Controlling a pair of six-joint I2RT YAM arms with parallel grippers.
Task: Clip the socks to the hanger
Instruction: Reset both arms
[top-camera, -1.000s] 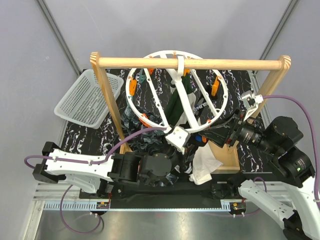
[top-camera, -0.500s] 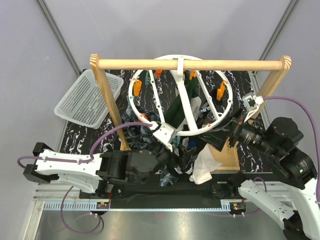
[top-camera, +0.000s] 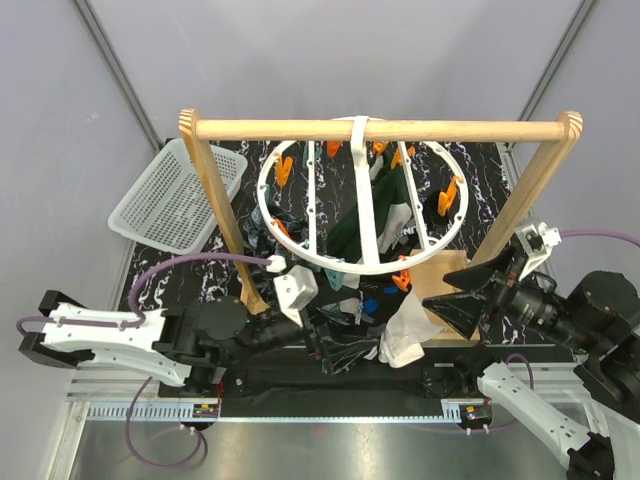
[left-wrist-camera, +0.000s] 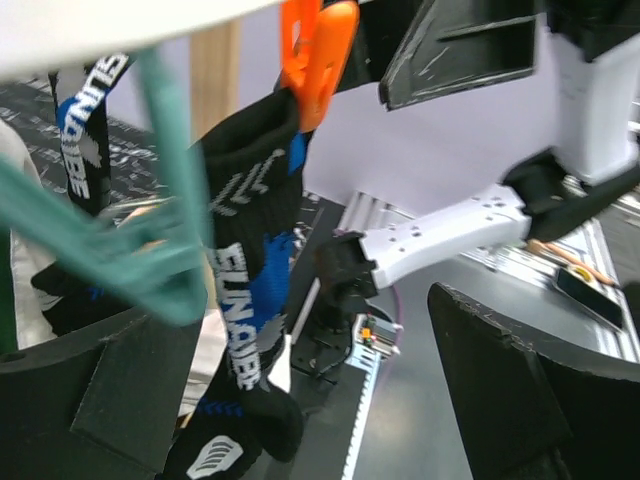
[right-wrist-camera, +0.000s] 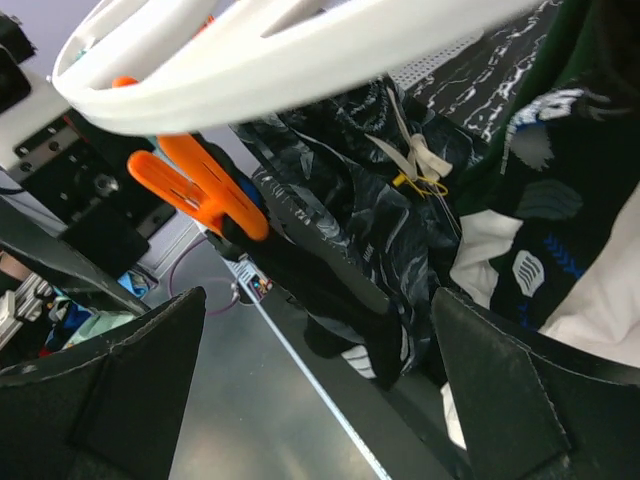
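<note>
Socks hang pegged from the hanger; left gripper and right gripper both gape wide, empty, below its near rim.

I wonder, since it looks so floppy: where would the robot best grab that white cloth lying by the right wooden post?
Probably a raised fold near the middle of the white cloth, pinched straight down from above by the right pincer, which is nearest and open. The cloth lies crumpled in a heap, so no flat edge offers itself, but its folds stand up.
</note>
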